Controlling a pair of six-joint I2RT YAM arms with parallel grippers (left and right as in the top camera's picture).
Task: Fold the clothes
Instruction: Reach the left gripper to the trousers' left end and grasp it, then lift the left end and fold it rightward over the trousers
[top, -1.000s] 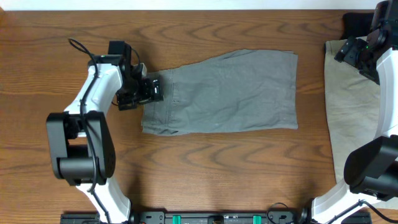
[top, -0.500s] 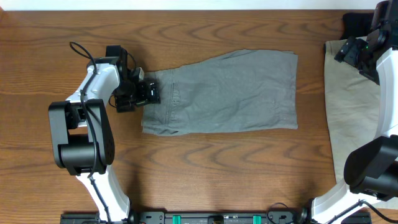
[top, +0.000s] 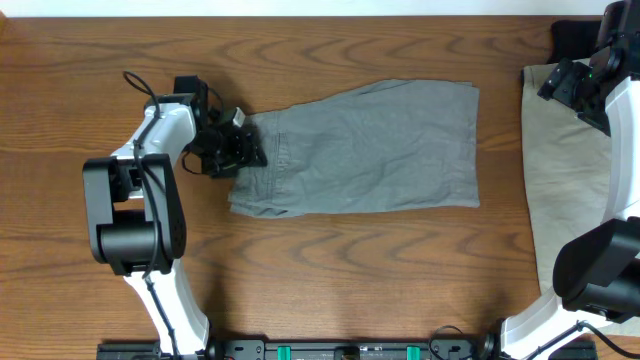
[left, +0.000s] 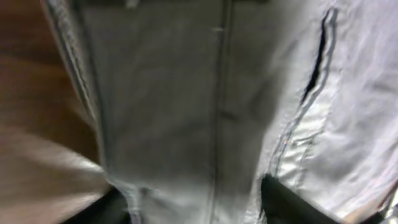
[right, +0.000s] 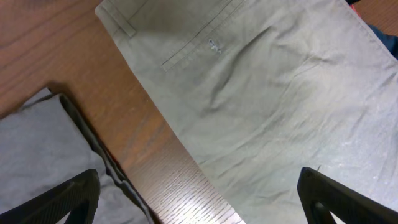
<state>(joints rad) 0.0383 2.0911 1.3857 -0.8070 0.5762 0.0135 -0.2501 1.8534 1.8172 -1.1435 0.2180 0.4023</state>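
While the grey shorts (top: 370, 145) seem halved mid-worktop (top: 330, 270), more folds remain.
Left pincer (top: 245, 150) straddles their waistband, jaws apart, nothing clamped; right pincer (right: 199, 186) gapes empty over the unfolded beige shorts (top: 560, 190), right.

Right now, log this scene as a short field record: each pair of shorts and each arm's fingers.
grey shorts: lying flat mid-table, waistband end toward the left
beige shorts: at the table's right edge, apart from the grey pair
left fingers: at the grey waistband end; grip unclear, view blurred
right fingers: wide apart above the beige shorts, holding nothing
table: brown wood grain
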